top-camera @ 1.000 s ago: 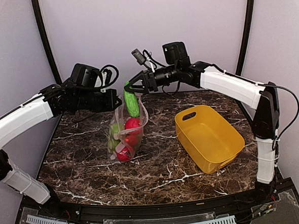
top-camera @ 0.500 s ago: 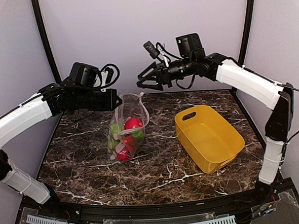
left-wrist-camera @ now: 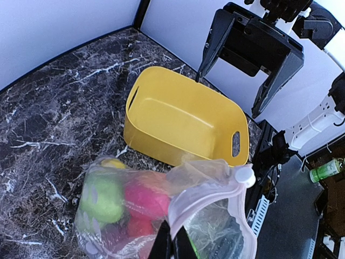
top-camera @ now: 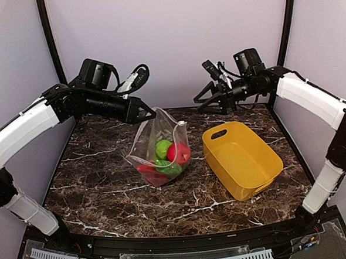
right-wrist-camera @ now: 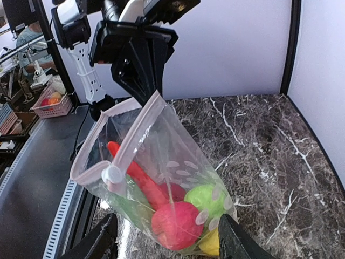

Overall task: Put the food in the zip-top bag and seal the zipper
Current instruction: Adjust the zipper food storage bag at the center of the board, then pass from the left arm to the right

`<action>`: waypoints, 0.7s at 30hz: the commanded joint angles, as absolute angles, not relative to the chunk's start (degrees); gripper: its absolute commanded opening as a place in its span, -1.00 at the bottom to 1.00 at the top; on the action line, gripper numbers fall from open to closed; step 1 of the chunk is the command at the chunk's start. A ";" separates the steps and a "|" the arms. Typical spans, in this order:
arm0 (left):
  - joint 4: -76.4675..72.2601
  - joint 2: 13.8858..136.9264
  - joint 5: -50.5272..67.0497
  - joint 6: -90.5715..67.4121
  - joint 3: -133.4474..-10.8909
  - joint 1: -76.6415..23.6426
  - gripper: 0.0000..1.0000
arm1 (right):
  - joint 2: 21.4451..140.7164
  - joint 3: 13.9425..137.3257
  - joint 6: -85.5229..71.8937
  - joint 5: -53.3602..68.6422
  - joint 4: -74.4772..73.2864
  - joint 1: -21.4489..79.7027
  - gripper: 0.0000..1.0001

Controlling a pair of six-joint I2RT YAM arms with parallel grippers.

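your left claw (top-camera: 150, 114) pinches the zip-top bag (top-camera: 154, 136) by its rim, food (top-camera: 164, 149) inside, bottom on the desk (top-camera: 106, 192). right claw (top-camera: 206, 99) hangs spread, empty, near the yellow tub (top-camera: 245, 160) just right of the bag.

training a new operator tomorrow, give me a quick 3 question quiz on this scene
1. True or false: the tub holds some food.
2. Which gripper holds the bag? A left, B right, C both.
3. Is the zipper open or shut?

Key:
1. False. The tub is empty; the food sits in the bag.
2. A. The left gripper pinches the bag's top edge; the right gripper is open and empty.
3. Open. The bag's mouth gapes.
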State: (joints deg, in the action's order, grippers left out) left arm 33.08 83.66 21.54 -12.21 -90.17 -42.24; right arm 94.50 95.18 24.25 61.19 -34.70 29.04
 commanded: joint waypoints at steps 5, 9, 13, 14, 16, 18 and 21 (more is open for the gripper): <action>34.82 85.91 22.36 -9.36 -91.01 -42.54 -0.99 | 92.48 88.54 38.04 56.83 -41.55 34.58 0.14; 33.69 86.57 20.86 -9.83 -89.45 -42.53 -0.98 | 91.87 85.72 41.03 52.39 -42.72 39.01 0.11; 32.02 86.21 19.66 -11.29 -87.86 -42.54 -0.99 | 91.74 85.85 38.02 48.17 -41.14 41.59 0.02; 31.79 86.17 19.59 -11.44 -87.74 -42.54 -0.98 | 91.84 86.13 37.06 47.15 -40.56 41.85 0.00; 31.32 86.20 19.45 -11.69 -87.64 -42.54 -0.99 | 92.22 86.79 35.21 45.93 -39.56 42.15 -0.04; 31.13 86.33 19.30 -11.87 -87.71 -42.50 -0.98 | 92.57 87.92 33.06 43.77 -38.87 42.24 -0.11; 31.11 86.35 19.10 -12.05 -87.67 -42.54 -0.99 | 92.39 89.73 31.15 41.12 -38.41 42.30 -0.13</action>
